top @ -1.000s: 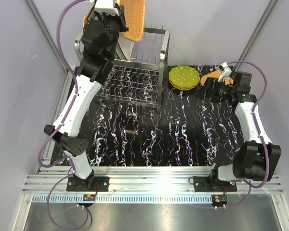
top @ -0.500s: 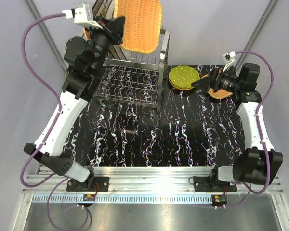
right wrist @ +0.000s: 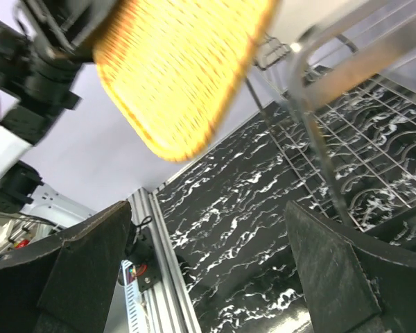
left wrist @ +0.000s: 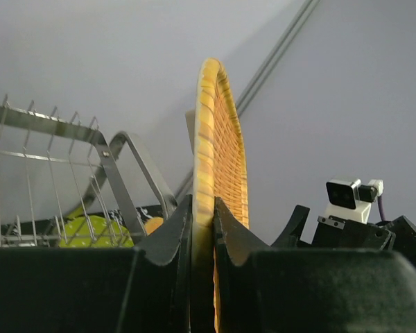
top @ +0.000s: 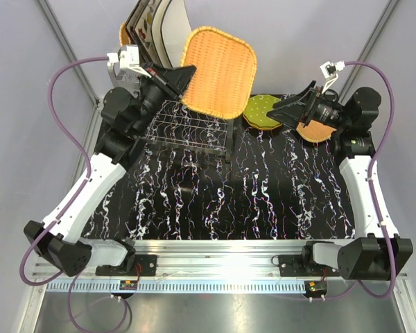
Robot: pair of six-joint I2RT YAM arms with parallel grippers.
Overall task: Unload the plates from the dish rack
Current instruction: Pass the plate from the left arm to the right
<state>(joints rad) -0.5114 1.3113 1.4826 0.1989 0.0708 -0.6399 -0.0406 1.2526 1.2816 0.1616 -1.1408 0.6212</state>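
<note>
The left gripper (top: 184,75) was nearly closed, its two black fingers pinching the rim of a square orange-tan woven wicker plate (top: 218,71). In the left wrist view the plate (left wrist: 211,159) stood edge-on between the finger pads (left wrist: 175,232), one pad pressed to each face. From above, the wicker plate was held in the air, tilted with its woven face turned up toward the camera, over the right end of the tall shiny steel wire dish rack (top: 188,126). How high above the prongs it sat could not be told.

At the rack's far left end, larger square cream plates (top: 165,24) stood on edge, one showing coloured flowers. The rack's wire grid lower shelf lay bare, with the black white-veined marbled table (top: 249,201) showing through it.

The right gripper (top: 280,113) was spread as wide as it goes and held nothing. It pointed left toward the rack, hovering high above a small round green dotted plate (top: 261,109) lying flat on the table, right of the rack. In the right wrist view the two fingers (right wrist: 90,267) stood far apart with only the table between them, the wicker plate (right wrist: 187,62) up ahead and the rack's steel frame (right wrist: 319,125) to the right. A round orange plate (top: 313,132) lay on the table, partly hidden beneath the right arm, near the green dotted plate.
</note>
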